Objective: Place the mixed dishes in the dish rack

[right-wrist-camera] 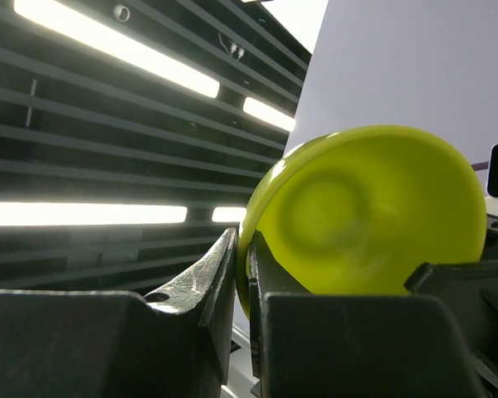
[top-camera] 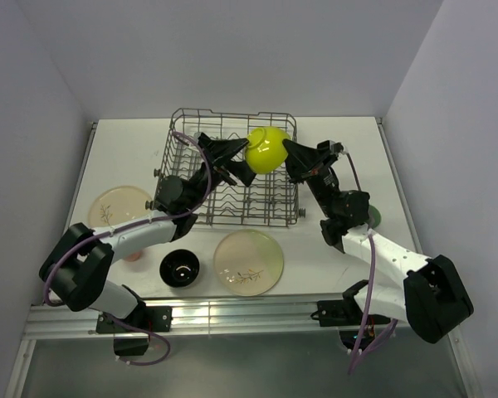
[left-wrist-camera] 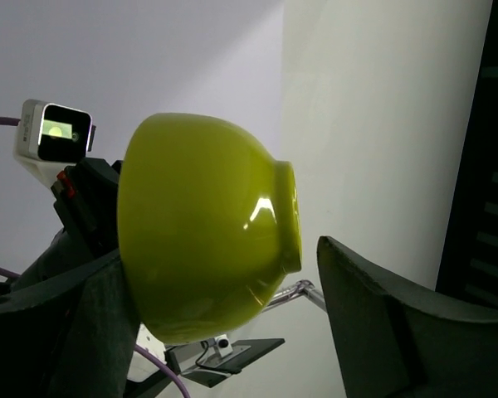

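1. Now both arms reach forward over the rack (top-camera: pixel 232 217), wrists angled toward each other, meeting at the bowl (top-camera: pixel 266 149) held up above it.
2. Right gripper (top-camera: pixel 288 152): narrow, fingers (right-wrist-camera: pixel 207 282) pinching the bowl's rim.
3. Left gripper (top-camera: pixel 244 162): wide, fingers (left-wrist-camera: pixel 398 332) straddling the bowl's body, with a gap on one side.

Lab test booth: white walls (top-camera: pixel 232 50), aluminium frame rail (top-camera: pixel 232 319).

Left arm (top-camera: pixel 120 239), right arm (top-camera: pixel 394 259): white link shells, bulky black joint housings, purple cables looping alongside. Matte black angular fingers (left-wrist-camera: pixel 398 332).
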Robot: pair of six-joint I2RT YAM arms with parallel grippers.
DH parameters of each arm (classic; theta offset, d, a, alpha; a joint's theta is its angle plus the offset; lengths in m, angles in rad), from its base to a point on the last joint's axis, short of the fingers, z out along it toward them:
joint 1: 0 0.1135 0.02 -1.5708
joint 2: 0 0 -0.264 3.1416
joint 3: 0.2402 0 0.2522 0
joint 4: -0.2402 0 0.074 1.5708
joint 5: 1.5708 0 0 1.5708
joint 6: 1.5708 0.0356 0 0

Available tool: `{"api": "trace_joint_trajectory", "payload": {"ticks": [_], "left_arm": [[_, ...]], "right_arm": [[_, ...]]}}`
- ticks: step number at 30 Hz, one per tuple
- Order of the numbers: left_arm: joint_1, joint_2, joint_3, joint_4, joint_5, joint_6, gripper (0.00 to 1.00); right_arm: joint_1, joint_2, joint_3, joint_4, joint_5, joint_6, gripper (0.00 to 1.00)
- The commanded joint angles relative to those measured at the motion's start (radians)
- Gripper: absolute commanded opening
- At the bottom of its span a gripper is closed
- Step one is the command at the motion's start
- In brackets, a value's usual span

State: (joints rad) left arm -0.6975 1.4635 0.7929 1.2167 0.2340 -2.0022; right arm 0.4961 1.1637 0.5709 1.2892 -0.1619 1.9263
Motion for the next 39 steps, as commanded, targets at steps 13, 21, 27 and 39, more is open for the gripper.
{"api": "trace_joint_trajectory", "payload": {"ticks": [13,21,27,39], "left_arm": [[-0.008,0.006,0.055,0.167,-0.032,-0.265,0.63],[-0.008,0.015,0.031,0.191,-0.025,-0.265,0.32],[-0.008,0.034,0.016,0.24,-0.025,-0.277,0.0],[-0.01,0.037,-0.004,0.277,-0.007,-0.257,0.0]], "right_arm": [[0.01,-0.025,-0.062,0.476,-0.054,-0.012,0.0],[0.007,-0.006,-0.074,0.476,-0.079,-0.02,0.0],[0.007,0.013,-0.068,0.476,-0.09,-0.029,0.0],[0.001,0.054,-0.062,0.476,-0.11,-0.047,0.11]]}}
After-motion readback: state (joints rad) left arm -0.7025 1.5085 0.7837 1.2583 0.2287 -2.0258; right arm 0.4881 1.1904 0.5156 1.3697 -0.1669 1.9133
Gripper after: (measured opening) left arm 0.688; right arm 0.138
